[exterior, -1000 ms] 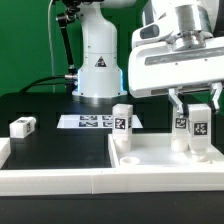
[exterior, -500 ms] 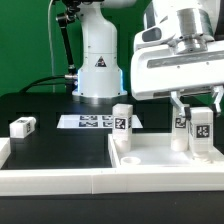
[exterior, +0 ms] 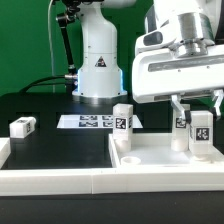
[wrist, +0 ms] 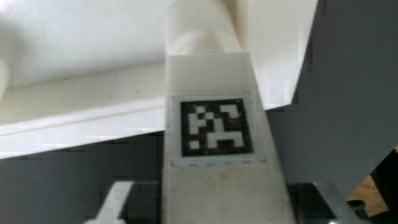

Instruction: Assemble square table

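Assembly work gathers at the counter's front corner on the exterior view's right. There the tabletop (exterior: 150, 160) lies rim-up against the border wall (exterior: 55, 178) that runs along the front edge. We judge the wall serves as a stop, so the tray cannot slide while parts are pressed in. The gripper (exterior: 198, 116) hangs over the tabletop's near right corner, its fingers closed on the held leg (exterior: 201, 132). The leg is upright with its tag facing us, and we think that is how it must meet its socket. Whether it touches the tray we cannot tell. Just beside it stands a second leg (exterior: 182, 128), and a corner leg (exterior: 122, 120) stands at the tabletop's corner nearer the counter's middle. A loose leg (exterior: 22, 126) lies on its side near the counter's edge on the exterior view's left, well apart from the rest. The marker board (exterior: 90, 122) lies flat toward the back edge, before the robot base (exterior: 98, 60).

From the wrist we see the held leg fill the frame, its tag (wrist: 217, 127) square to the camera. Finger parts flank it and white tabletop surfaces show beyond.

The counter is matte black, and a green backdrop (exterior: 25, 45) closes the room.
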Robot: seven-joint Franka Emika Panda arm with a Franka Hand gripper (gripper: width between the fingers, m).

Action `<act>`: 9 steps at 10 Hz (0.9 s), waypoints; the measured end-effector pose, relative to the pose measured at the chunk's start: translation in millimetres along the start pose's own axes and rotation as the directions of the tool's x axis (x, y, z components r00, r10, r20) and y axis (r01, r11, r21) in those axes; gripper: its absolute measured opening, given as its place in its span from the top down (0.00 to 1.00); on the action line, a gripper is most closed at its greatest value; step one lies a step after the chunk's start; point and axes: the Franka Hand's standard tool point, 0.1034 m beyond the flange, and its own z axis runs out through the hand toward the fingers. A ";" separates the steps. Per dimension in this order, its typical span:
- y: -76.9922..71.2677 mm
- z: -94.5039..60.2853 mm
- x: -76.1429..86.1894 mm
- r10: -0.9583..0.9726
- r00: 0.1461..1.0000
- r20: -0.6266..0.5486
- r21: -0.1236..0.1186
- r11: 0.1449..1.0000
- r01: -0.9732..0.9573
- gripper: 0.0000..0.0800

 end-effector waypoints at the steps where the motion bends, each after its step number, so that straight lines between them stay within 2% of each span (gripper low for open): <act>1: 0.1 0.0 -0.2 0.003 1.000 -0.001 -0.001 1.000 -0.003 0.63; 9: 0.6 3.7 5.1 0.012 1.000 -0.005 -0.002 1.000 -0.012 0.63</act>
